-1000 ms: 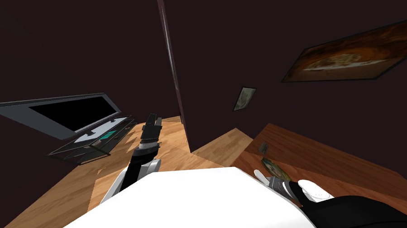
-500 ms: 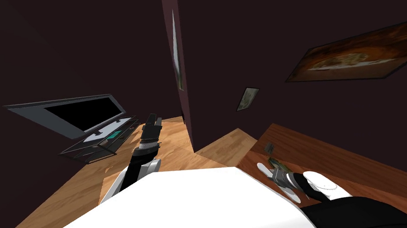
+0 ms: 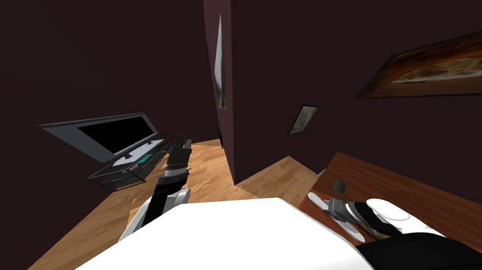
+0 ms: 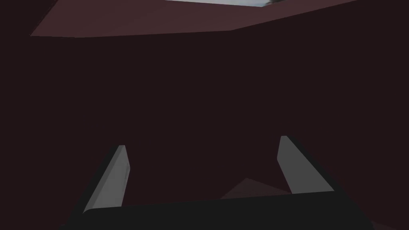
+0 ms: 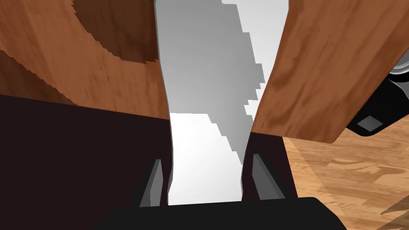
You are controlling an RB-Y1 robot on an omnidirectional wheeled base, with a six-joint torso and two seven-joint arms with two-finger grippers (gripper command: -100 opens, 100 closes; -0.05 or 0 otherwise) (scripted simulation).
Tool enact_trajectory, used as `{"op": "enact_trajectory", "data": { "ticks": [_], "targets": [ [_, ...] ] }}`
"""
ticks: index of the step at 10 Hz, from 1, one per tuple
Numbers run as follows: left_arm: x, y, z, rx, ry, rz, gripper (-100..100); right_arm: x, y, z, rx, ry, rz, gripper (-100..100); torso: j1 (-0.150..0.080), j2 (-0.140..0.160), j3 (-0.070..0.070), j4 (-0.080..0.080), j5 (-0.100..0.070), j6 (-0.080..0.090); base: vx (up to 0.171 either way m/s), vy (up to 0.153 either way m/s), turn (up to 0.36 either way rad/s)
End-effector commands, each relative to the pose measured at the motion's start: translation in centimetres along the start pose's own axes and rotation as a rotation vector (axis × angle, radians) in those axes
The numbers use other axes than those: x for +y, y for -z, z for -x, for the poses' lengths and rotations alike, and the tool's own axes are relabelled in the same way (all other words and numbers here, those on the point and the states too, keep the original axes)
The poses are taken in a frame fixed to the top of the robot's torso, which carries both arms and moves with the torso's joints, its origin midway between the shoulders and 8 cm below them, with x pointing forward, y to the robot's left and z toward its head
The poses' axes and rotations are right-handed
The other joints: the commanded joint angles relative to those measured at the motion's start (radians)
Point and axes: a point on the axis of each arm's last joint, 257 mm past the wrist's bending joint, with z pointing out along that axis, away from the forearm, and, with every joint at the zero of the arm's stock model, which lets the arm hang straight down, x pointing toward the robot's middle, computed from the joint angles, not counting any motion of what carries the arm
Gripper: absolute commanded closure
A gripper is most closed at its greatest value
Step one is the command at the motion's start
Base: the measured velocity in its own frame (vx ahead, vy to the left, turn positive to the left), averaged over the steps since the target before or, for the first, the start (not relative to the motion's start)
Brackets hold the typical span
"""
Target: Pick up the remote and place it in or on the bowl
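My right gripper hovers low over the near corner of the brown wooden table. It is shut on a long white remote, which sticks out past both sides of the hand. In the right wrist view the remote runs out from between the fingers, which press its sides, across the table. The greenish bowl lies mostly hidden under that hand; an olive sliver shows by the wrist. My left gripper is held out ahead over the floor, and stands open and empty.
A small dark object stands on the table just beyond the hand. A flat screen on a glass stand sits at the left. A dark wall corner juts out ahead, with wooden floor around it.
My view has swung left, so the table and walls shifted right. The right hand carried the remote past the bowl, toward the table's left edge. The left arm kept its pose.
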Motion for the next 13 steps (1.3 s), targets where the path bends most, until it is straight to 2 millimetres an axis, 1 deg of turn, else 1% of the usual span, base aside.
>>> {"op": "enact_trajectory", "data": {
  "ticks": [1, 2, 4, 6, 7, 8, 9, 10, 11, 12, 13],
  "targets": [
    [0.0, 0.0, 0.0, 0.0, 0.0, 0.0, 0, 0.5, 0.3, -0.1, 0.007, -0.003, 0.019, 100, 0.0, 0.0, 0.0, 0.0, 0.0, 0.0, 0.126, 0.093, 0.05],
    [0.0, 0.0, 0.0, 0.0, 0.0, 0.0, 0, 0.7, 1.1, -0.3, 0.023, -0.005, 0.044, 100, -0.003, 0.003, 0.001, 0.0, -0.001, 0.001, 0.109, 0.087, 0.082],
    [0.0, 0.0, 0.0, 0.0, 0.0, 0.0, 0, 0.2, 2.4, -0.4, 0.043, 0.009, 0.06, 100, -0.004, 0.005, 0.002, 0.0, -0.001, 0.002, 0.083, 0.1, 0.041],
    [0.0, 0.0, 0.0, 0.0, 0.0, 0.0, 0, -0.7, 4.1, -0.6, 0.074, 0.034, 0.063, 100, -0.003, 0.011, 0.006, 0.001, 0.0, 0.004, -0.018, 0.088, -0.076],
    [0.0, 0.0, 0.0, 0.0, 0.0, 0.0, 0, -0.7, 4.5, -1.3, 0.094, 0.038, 0.068, 100, -0.005, 0.017, 0.009, 0.002, 0.0, 0.007, -0.11, 0.045, -0.174],
    [0.0, 0.0, 0.0, 0.0, 0.0, 0.0, 0, -0.3, 4.7, -2.5, 0.119, 0.037, 0.077, 100, -0.007, 0.022, 0.012, 0.003, -0.001, 0.009, -0.144, 0.002, -0.162],
    [0.0, 0.0, 0.0, 0.0, 0.0, 0.0, 0, -0.3, 4.7, -2.5, 0.119, 0.037, 0.077, 100, -0.011, 0.026, 0.014, 0.003, -0.002, 0.01, -0.096, -0.021, -0.085],
    [0.0, 0.0, 0.0, 0.0, 0.0, 0.0, 0, 0.5, 4.7, -4.0, 0.146, 0.03, 0.091, 100, -0.012, 0.025, 0.014, 0.004, -0.002, 0.009, -0.061, -0.073, -0.127],
    [0.0, 0.0, 0.0, 0.0, 0.0, 0.0, 0, 1.0, 4.7, -4.8, 0.16, 0.025, 0.097, 100, -0.015, 0.023, 0.013, 0.003, -0.003, 0.01, -0.06, -0.092, -0.166],
    [0.0, 0.0, 0.0, 0.0, 0.0, 0.0, 0, 1.9, 4.7, -6.5, 0.187, 0.012, 0.111, 100, -0.017, 0.023, 0.012, 0.003, -0.003, 0.011, -0.09, -0.103, -0.151],
    [0.0, 0.0, 0.0, 0.0, 0.0, 0.0, 0, 2.4, 4.7, -7.3, 0.199, 0.005, 0.117, 100, -0.018, 0.025, 0.013, 0.003, -0.003, 0.013, -0.087, -0.095, -0.179]
  ]
}}
